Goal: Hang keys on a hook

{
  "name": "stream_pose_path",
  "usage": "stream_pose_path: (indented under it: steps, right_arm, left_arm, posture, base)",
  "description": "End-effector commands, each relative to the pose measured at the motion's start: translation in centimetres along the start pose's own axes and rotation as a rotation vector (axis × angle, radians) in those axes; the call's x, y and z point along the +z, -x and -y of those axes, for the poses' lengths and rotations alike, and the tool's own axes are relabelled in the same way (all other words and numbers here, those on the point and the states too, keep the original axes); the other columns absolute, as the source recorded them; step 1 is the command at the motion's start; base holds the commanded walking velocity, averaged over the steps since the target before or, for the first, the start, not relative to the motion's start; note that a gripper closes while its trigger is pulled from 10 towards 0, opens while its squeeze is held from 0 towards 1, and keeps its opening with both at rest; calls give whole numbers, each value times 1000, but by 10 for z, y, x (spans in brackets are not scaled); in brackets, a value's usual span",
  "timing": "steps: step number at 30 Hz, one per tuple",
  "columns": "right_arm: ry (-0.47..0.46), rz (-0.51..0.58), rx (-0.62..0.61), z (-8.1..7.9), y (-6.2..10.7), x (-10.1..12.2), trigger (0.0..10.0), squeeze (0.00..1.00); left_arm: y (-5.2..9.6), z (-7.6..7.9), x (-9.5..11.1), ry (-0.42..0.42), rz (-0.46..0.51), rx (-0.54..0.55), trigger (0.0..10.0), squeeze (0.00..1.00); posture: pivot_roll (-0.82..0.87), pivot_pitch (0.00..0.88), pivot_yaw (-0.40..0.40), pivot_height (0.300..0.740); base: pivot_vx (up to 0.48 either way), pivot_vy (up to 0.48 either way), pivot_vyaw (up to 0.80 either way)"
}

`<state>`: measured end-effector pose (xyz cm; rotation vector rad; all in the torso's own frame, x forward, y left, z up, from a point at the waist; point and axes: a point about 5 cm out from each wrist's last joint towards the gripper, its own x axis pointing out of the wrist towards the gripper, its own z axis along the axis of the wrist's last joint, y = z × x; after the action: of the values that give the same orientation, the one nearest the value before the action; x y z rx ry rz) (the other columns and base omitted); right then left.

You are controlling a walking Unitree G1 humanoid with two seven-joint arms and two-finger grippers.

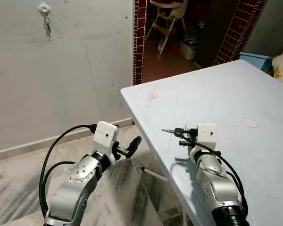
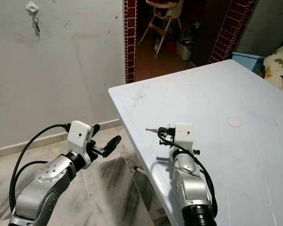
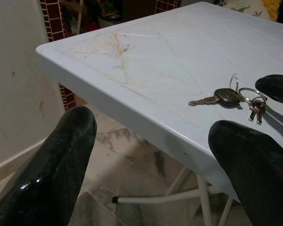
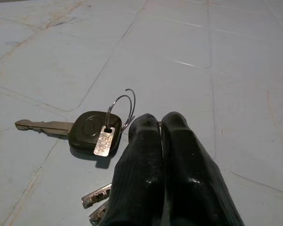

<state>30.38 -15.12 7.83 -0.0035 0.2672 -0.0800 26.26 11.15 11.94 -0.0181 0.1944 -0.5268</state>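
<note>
The keys (image 4: pixel 87 136) lie on the pale blue table (image 1: pixel 236 94) near its left edge, the long key pointing left. The right gripper (image 4: pixel 160 125), fingers pressed together, pinches their ring. The left gripper (image 1: pixel 132 147) hovers wide apart and empty left of the table. A wall hook (image 1: pixel 44 8), far left, carries other keys (image 1: pixel 47 26).

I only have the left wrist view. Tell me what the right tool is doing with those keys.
Observer: The right tool has its fingers pressed together over the keys on the table; I cannot tell whether it grips the ring.
Operator: Give me the hook's location.
Observer: A white hook sits high on the wall, ahead and to the robot's left.
Operator: Report whether it is free.
Observer: No, another set of keys already hangs from it.
Operator: Say where my left tool is.
Observer: The left tool hovers open above the floor beside the table edge.
</note>
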Motion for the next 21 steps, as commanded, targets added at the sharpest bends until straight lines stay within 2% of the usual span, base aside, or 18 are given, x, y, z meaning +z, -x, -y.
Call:
stream_pose_path:
  steps: [1,9,16,17,18,19,20,21]
  right_arm:
    - [4,15,-22,5,0,5,10000,1000]
    - [34,-24,-1,1,2,-1,10000,1000]
    - [38,-99,14,-3,2,-13,10000,1000]
    - [40,-110,14,-3,3,-15,10000,894]
    - [40,-110,14,-3,3,-15,10000,894]
    - [34,-120,18,-4,3,-16,6118,0]
    - [34,-123,21,-5,3,-17,6118,0]
    - [28,-130,32,-6,4,-19,0,0]
  left_arm:
    - [-1,3,4,-11,13,-9,10000,0]
    - [-1,3,4,-9,11,-8,10000,0]
    - [-1,3,3,-9,7,-9,10000,0]
    - [-1,3,3,-9,7,-9,10000,0]
    - [-1,3,3,-9,7,-9,10000,0]
    - [-1,3,3,-10,6,-9,10000,0]
    - [-1,3,3,-10,6,-9,10000,0]
    - [-1,3,3,-10,6,-9,10000,0]
  posture:
    - [120,0,-34,740]
    - [121,0,-36,740]
    - [119,0,-34,740]
    - [119,0,-34,740]
    - [119,0,-34,740]
    - [119,0,-34,740]
    - [122,0,-32,740]
    - [122,0,-32,740]
  base:
    - [0,0,0]
    - [0,0,0]
    - [0,0,0]
    - [0,0,0]
    - [0,0,0]
    - [0,0,0]
    - [0,0,0]
    - [0,0,0]
